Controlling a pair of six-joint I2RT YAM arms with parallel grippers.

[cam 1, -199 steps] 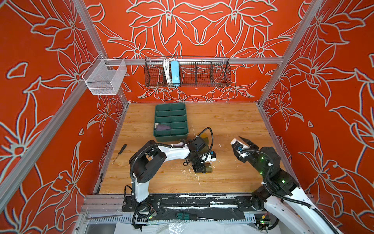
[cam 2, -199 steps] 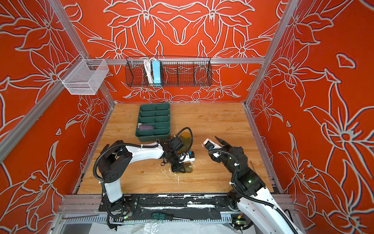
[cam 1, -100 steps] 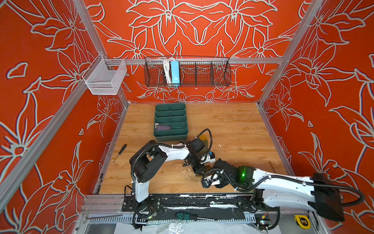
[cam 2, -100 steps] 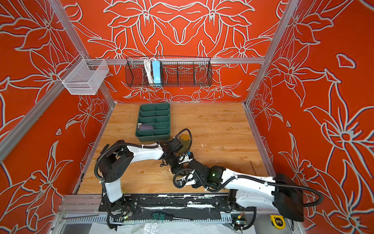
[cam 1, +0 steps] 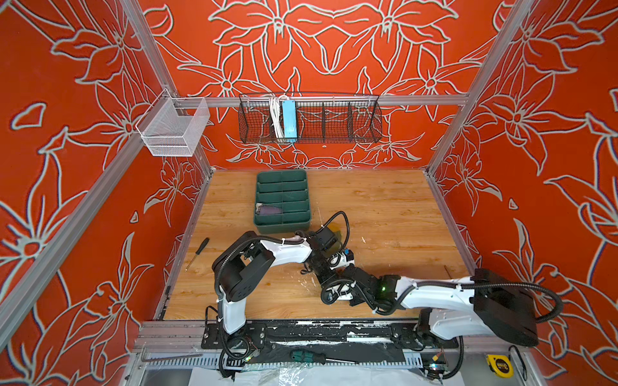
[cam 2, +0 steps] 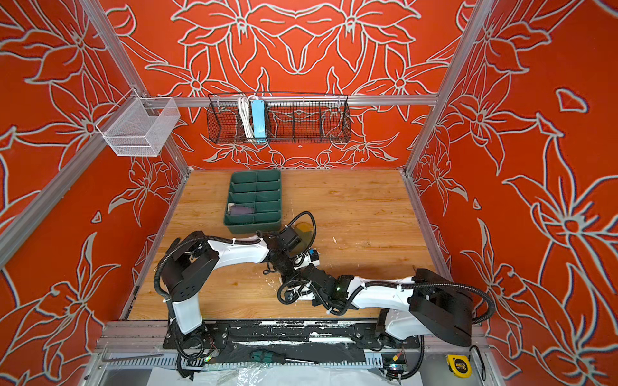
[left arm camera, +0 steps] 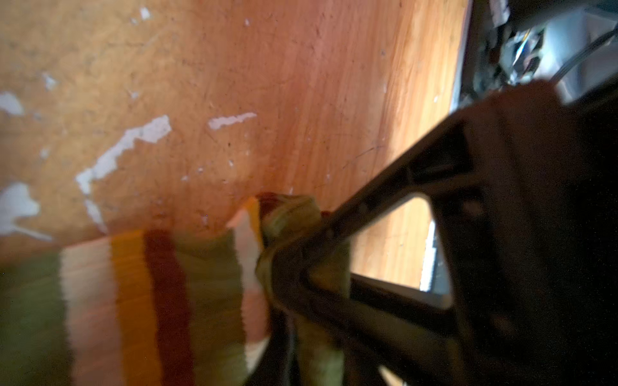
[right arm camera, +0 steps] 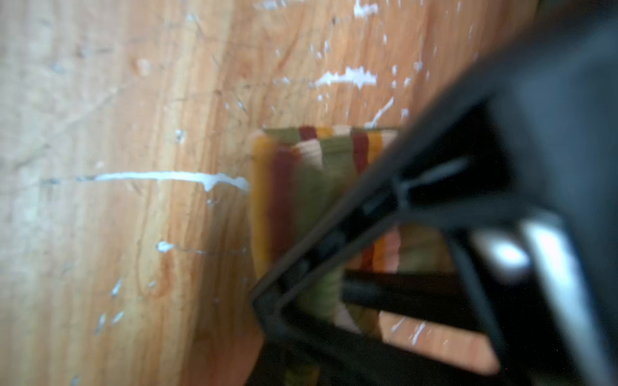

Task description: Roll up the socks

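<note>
Clamping sock by near end in tight-closed right gripper, left gripper adjoining, gap indiscernible, length running toward tray.

Worn wood-grain counter, slight sheen, white chipped patches. The olive sock is ribbed knit cloth, matt, soft. The purple sock is matt cloth too. Smooth matt green plastic tray. Black metal wire basket. Fine white metal mesh basket. Brushed aluminium rail.
</note>
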